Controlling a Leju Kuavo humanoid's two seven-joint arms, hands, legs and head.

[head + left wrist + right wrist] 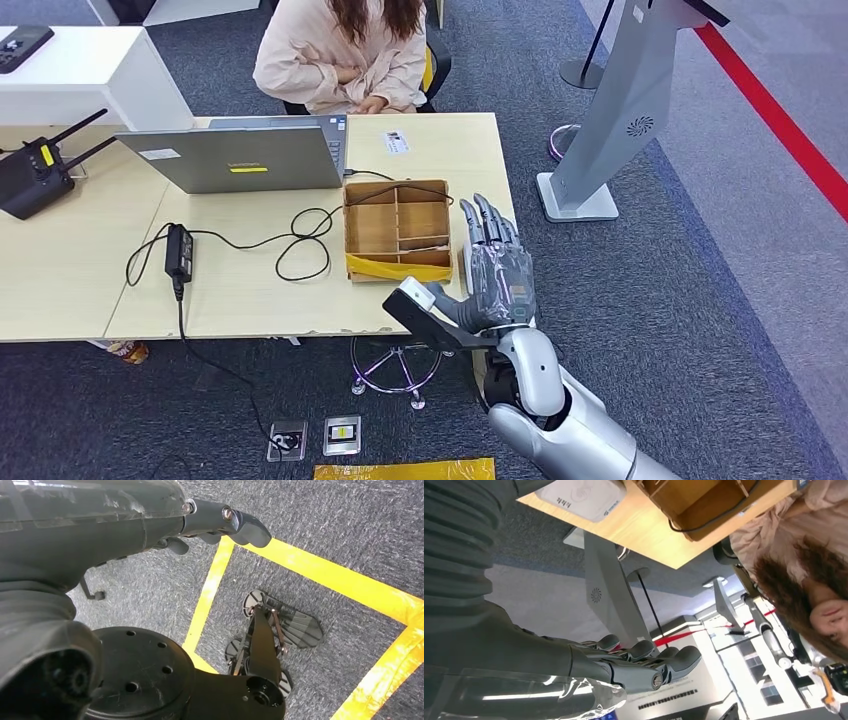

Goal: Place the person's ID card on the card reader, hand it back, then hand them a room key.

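**Right hand raised at the desk's right edge, ID card at the far edge**

One desk [250, 290] carries one open laptop [240, 155], one wooden divided box [398, 228] and one ID card [395, 142] at its far edge, before one seated person [340, 55]. The right hand [497, 265] hovers by the right edge, fingers [487, 222] extended, holding nothing. One white card reader [581, 497] lies beside the box. The left hand [220, 522] hangs over the floor, fingers empty.

Right arm [560, 415]: glossy silver shell, rounded segments, a ball-shaped joint at the wrist. Right hand [497, 272]: grey, the back under a clear glossy cover with small coloured marks beneath; dark grey segmented fingers [487, 222]; thick grey thumb [452, 303]. Black block-shaped camera housing [420, 316] with a white end, mounted at the wrist. Right wrist view: grey ribbed cover [454, 540], fingers with rounded dark tips, one silver screw head at a finger pivot. Left hand [150, 515]: dark grey under a clear scuffed cover, two silver screw heads at a finger's joints, rounded dark tip.
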